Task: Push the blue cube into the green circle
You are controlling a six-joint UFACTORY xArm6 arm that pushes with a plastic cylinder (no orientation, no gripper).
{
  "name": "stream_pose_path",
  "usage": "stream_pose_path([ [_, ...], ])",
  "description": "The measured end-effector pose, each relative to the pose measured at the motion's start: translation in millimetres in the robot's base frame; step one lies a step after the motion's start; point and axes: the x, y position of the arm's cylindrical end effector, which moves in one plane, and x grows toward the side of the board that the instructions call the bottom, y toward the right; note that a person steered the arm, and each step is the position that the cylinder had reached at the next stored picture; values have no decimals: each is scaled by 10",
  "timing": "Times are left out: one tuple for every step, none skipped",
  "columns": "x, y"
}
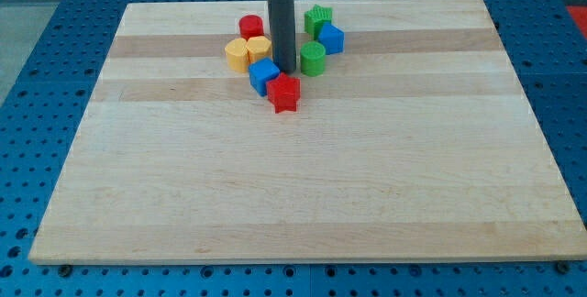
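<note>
There are no jaws to open or close on this arm; it ends in a plain dark rod, and my tip (283, 70) stands on the wooden board (303, 196) in the thick of a cluster of blocks near the view's top. Immediately to the view's left and slightly below the tip sits the blue cube (263, 75), apparently touching the rod or as good as touching it. On the other side, just to the view's right of the tip, stands the green circle (313, 59), a short green cylinder. So the rod sits between the two, which looks to me like the wrong side for the push: the cube would have to travel toward the view's right and a little upward, and the tip would first need to get round to the cube's left face. That side is crowded, with a yellow block (238, 55) and a second yellow block (259, 48) close beside the cube's upper left, and a red cylinder (250, 27) behind them. A red star (284, 93) touches the cube's lower right corner and might get dragged along. Farther to the view's right, past the green cylinder, lie another blue block (331, 38) and a green star (318, 18).
</note>
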Motion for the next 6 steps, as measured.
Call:
stream_pose_path([
  [-204, 0],
  [-1105, -80],
  [-1811, -142],
  [-1792, 93],
  [-1714, 654],
  [-1285, 681],
])
